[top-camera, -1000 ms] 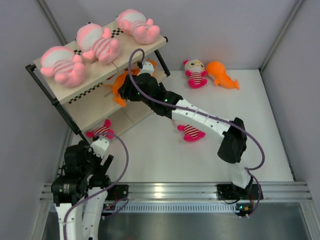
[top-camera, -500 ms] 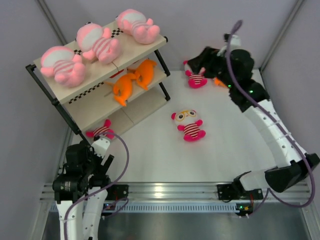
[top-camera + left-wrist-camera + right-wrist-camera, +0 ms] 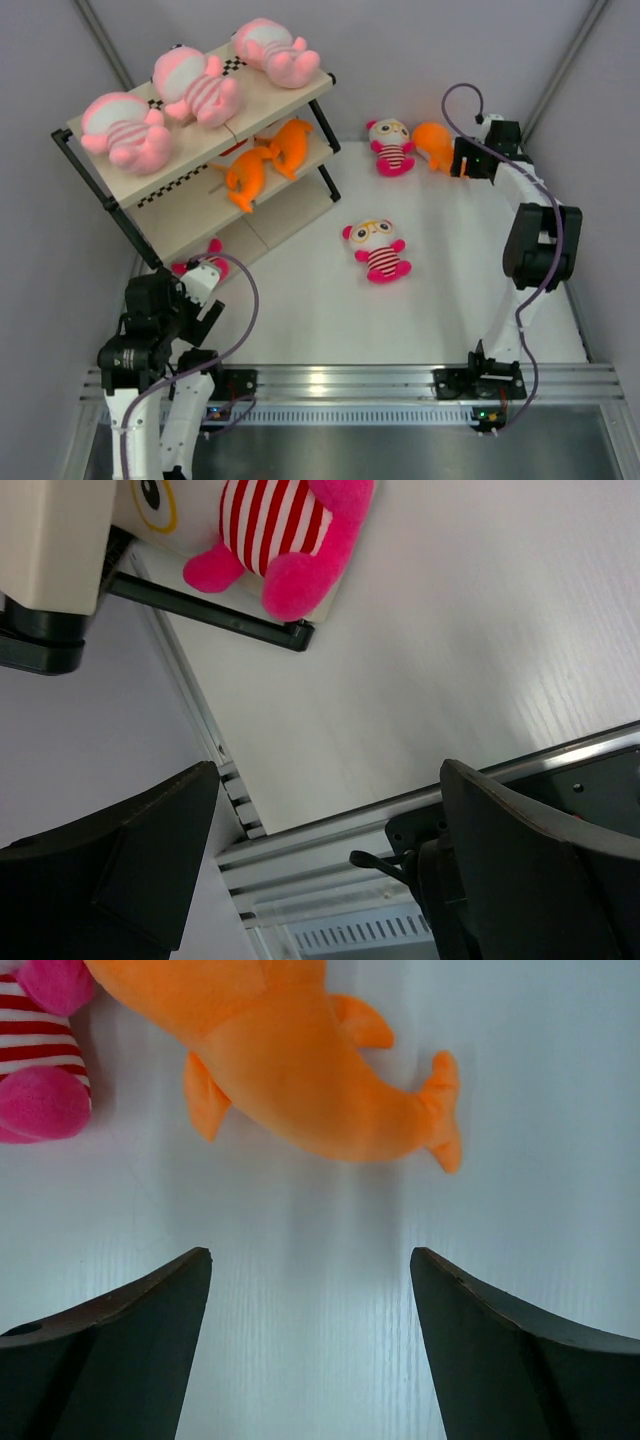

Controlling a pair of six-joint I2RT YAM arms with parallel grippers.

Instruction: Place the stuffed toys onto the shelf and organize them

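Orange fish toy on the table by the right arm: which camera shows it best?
The right wrist view: the orange fish toy fills the upper frame, fins and tail clear, ahead of the open right gripper. The top external view shows it small, beside a striped doll. The left wrist view misses it.

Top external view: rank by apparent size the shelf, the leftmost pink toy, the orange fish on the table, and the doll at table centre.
1. shelf
2. leftmost pink toy
3. doll
4. orange fish.
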